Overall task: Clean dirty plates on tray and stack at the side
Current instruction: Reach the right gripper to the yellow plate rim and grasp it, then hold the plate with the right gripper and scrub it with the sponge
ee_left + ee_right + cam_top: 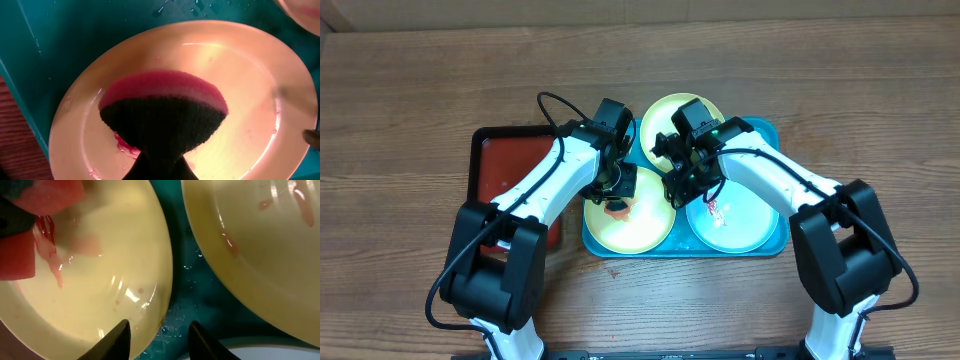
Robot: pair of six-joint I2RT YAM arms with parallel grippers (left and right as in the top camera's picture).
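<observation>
The turquoise tray (768, 132) holds three plates. My left gripper (616, 186) (160, 167) is shut on a red sponge with a black scouring face (162, 102) and presses it on the front-left yellow plate (640, 228) (240, 75). A red smear (125, 145) shows beside the sponge. My right gripper (678, 184) (159, 332) is open and empty, with its fingers straddling that plate's right rim (150, 295). The back yellow plate (665, 112) (270, 265) has red smears. The pale mint plate (745, 220) at the right has a red smear too.
A smaller dark red tray with a black rim (505, 160) lies left of the turquoise tray, partly under my left arm. Bare wooden table (410, 90) surrounds both trays. Water droplets lie on the tray floor (192, 280) between the plates.
</observation>
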